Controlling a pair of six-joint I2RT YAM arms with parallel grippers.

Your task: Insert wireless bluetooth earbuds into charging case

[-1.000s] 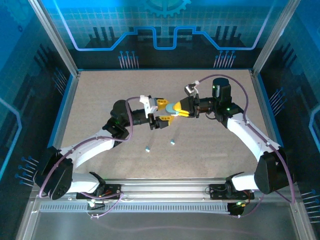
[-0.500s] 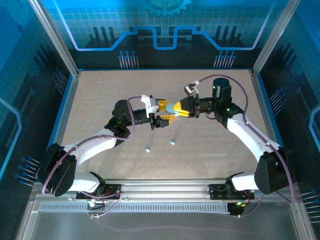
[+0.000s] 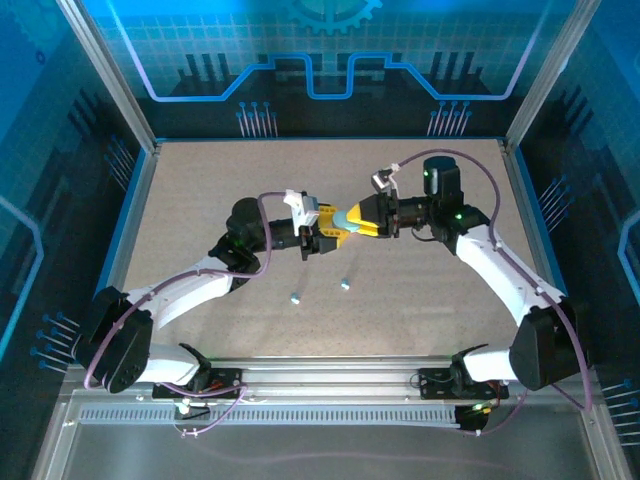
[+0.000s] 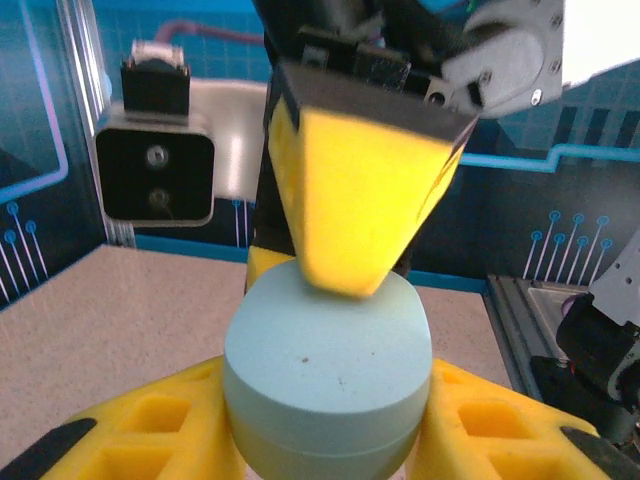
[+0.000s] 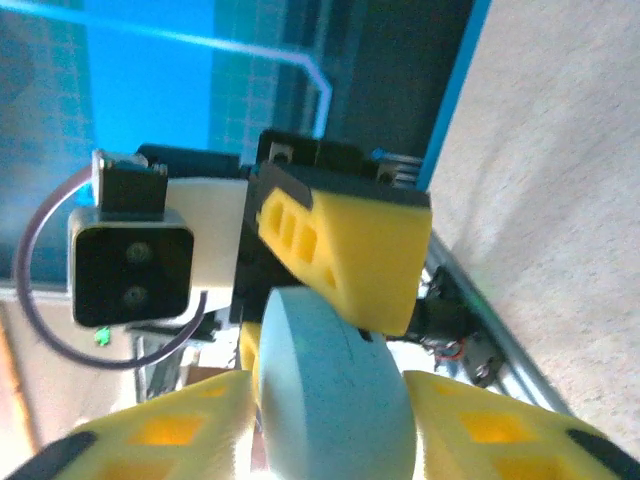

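Over the last second the left gripper (image 3: pixel 328 226) has closed in and now pinches the light blue charging case (image 4: pixel 325 370) between its yellow fingers. The right gripper (image 5: pixel 330 420), meeting it nose to nose, has begun to loosen — whether it still presses the case I cannot tell. This reads as a handover. Two earbuds (image 3: pixel 345 284) lie on the table beneath, nearer the bases than either gripper — none seated yet.
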